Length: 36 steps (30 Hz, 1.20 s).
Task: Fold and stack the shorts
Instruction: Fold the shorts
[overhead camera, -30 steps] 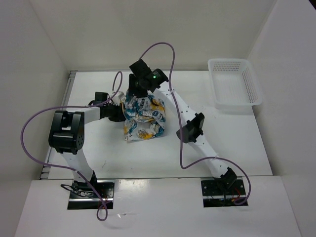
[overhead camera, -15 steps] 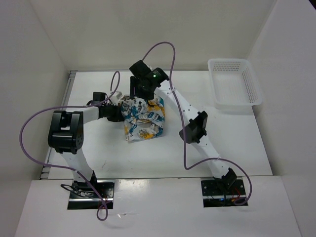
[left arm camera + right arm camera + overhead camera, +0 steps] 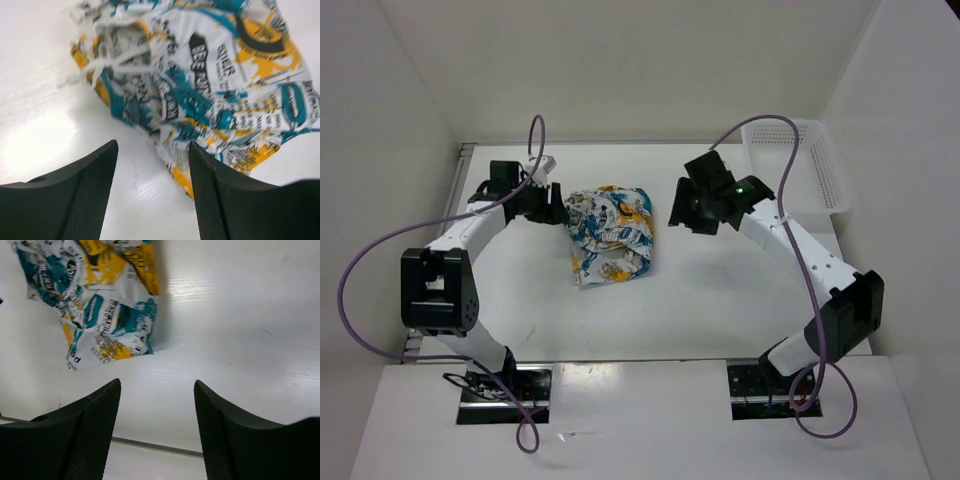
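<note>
Loosely bunched, shorts (image 3: 610,238) lie (crumpled) on table (image 3: 720,310).

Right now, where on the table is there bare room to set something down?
Free: the near strip of table between shorts and arm bases, plus the far strip behind them. Crowded: the middle, left hand and right hand flanking them.

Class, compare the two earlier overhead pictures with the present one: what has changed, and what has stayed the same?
Both grippers let go of the shorts and drew away: the left gripper back to the left, the right gripper to the right, toward the basket. Both now stand open and empty. The shorts are still crumpled. The bundle itself lies where it was, and the basket has not moved.
</note>
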Tool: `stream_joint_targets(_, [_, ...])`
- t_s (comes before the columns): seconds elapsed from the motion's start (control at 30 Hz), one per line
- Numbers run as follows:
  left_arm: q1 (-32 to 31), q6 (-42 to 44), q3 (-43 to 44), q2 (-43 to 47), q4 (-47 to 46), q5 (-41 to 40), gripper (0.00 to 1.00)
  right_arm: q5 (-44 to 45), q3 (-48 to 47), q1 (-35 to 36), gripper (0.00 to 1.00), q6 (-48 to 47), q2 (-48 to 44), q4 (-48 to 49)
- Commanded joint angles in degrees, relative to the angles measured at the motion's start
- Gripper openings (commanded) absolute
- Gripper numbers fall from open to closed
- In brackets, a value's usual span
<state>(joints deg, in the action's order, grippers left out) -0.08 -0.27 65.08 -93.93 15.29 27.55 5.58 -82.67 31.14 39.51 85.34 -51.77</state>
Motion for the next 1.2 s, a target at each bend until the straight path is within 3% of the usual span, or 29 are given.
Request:
stream_joint_targets(0.0, [-2.81,0.27,1.98,-3.69,0.27,1.81,0.67,-1.89,0.68,4.11,0.66,-1.54,6.49,11.42])
stream_joint_targets(0.23, [-3.96,0.27,3.82,-9.16,-2.46,0.57,0.70,-3.03,-8.36,4.72,0.77,-3.30,19.68,13.36])
stream_joint_targets(0.37, [-6.25,0.27,4.35,-11.10,-2.46,1.10,0.71,-3.65,-9.61,4.72,0.77,-3.91,24.60,14.23])
stream_joint_targets(0.43, [-7.12,0.27,4.35,-12.51,-2.46,1.10,0.66,-4.88,-10.13,4.72,0.77,-3.91,26.27,14.76])
stream_joint_targets(0.5, [-7.75,0.27,4.35,-13.38,-2.98,1.10,0.42,-5.94,-10.14,4.72,0.77,-3.91,27.06,15.38])
stream_joint_targets(0.57, [-7.75,0.27,3.83,-13.38,-2.98,1.10,0.19,-7.60,-10.14,4.72,0.72,-3.91,27.69,16.00])
stream_joint_targets(0.6, [-7.75,0.27,3.83,-12.43,-2.98,1.10,0.04,-7.61,-10.14,4.72,0.61,-3.91,28.21,16.61])
stream_joint_targets(0.67, [-7.75,0.27,4.44,-9.89,-1.33,0.58,0.00,-7.61,-10.14,4.72,0.47,-3.38,28.74,16.61])
stream_joint_targets(0.7, [-7.75,0.27,4.44,-9.00,-0.79,0.57,0.00,-7.61,-10.14,4.72,0.30,-3.38,28.74,16.61])
stream_joint_targets(0.8, [-7.75,0.27,5.85,-5.04,1.75,2.41,0.00,-6.21,-9.00,4.20,0.08,-2.86,26.55,16.09])
stream_joint_targets(0.93, [-7.75,0.27,4.01,0.14,4.92,6.28,0.00,-6.20,-4.61,2.09,0.02,-2.33,23.12,16.61])
stream_joint_targets(1.17, [-7.75,0.27,-7.67,7.36,5.99,11.64,0.00,-6.81,4.00,0.33,0.02,-2.86,16.71,17.67])
